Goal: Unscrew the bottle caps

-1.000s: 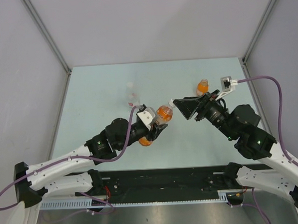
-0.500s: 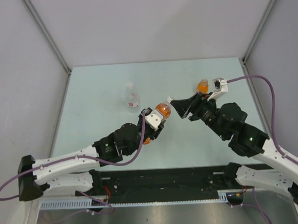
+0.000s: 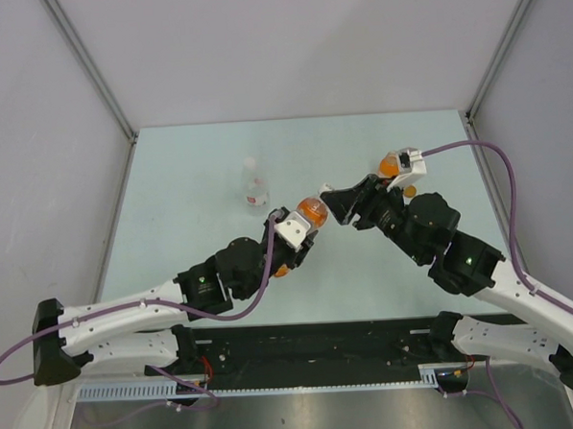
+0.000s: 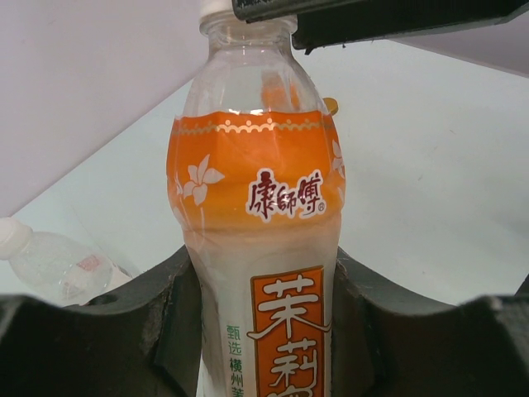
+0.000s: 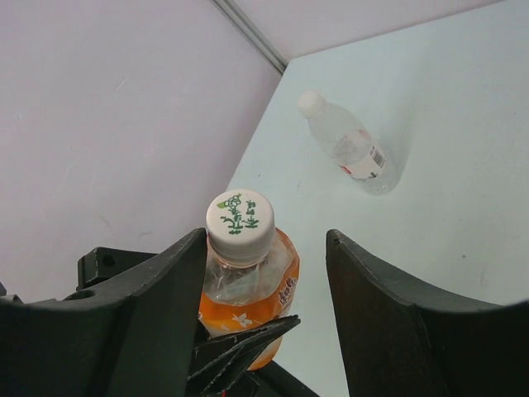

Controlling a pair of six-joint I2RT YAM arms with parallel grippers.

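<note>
— Above the surface (image 3: 188, 162), where's the tall orange-drink bottle (image 4: 256, 207)?
— Clamped in the left pincer (image 4: 264, 331); long axis slanted, white cap (image 5: 240, 217) aimed at the right pincer (image 5: 264, 248); its jaws stand apart astride that cap, gripping nothing.
— Count?
— Three bottles: this one; clear bottle (image 3: 254, 189) on the surface; squat orange bottle (image 3: 390, 163) behind the right wrist; two white caps visible.

The left arm extends forward and to the right from its base. The left gripper (image 3: 300, 235) is clamped on the tall orange-drink bottle (image 4: 260, 207), one finger against each side. The right arm reaches forward and to the left, its wrist held about level. The right gripper (image 3: 340, 204) sits just right of the left gripper, its jaws apart.
</note>
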